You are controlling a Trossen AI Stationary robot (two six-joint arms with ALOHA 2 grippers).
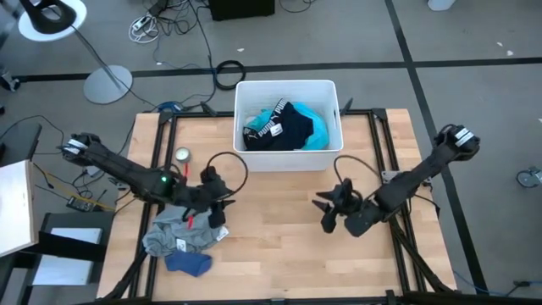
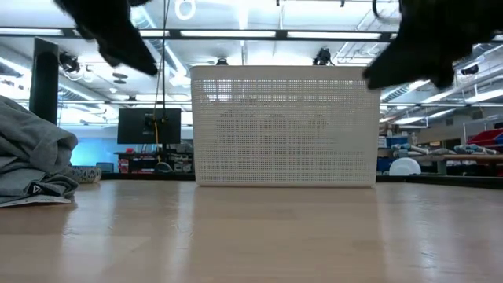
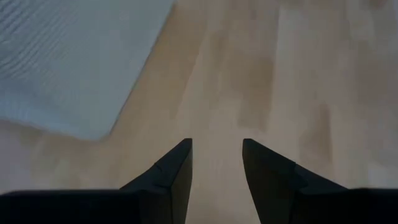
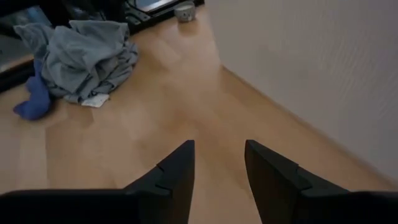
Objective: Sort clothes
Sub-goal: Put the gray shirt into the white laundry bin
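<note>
From above, a white bin (image 1: 288, 124) at the back of the wooden counter (image 1: 279, 254) holds a turquoise garment (image 1: 317, 135) with a navy garment (image 1: 284, 129) on top, its white-lettered band showing. A grey garment (image 1: 174, 230) lies heaped at the counter's left front, a small blue piece (image 1: 190, 264) touching its near edge. The left gripper (image 1: 222, 200) hovers just beside the grey heap; the right gripper (image 1: 329, 213) hangs over bare wood right of centre, fingers spread.

At counter level, the bin (image 2: 284, 126) stands centre-back and the grey garment (image 2: 31, 161) sits at far left.

The left wrist camera shows its fingers (image 3: 169, 174) apart over bare wood, holding nothing.

The right wrist camera shows its fingers (image 4: 173, 171) apart and empty, the grey garment (image 4: 87, 59) and blue piece (image 4: 34, 102) beyond.
</note>
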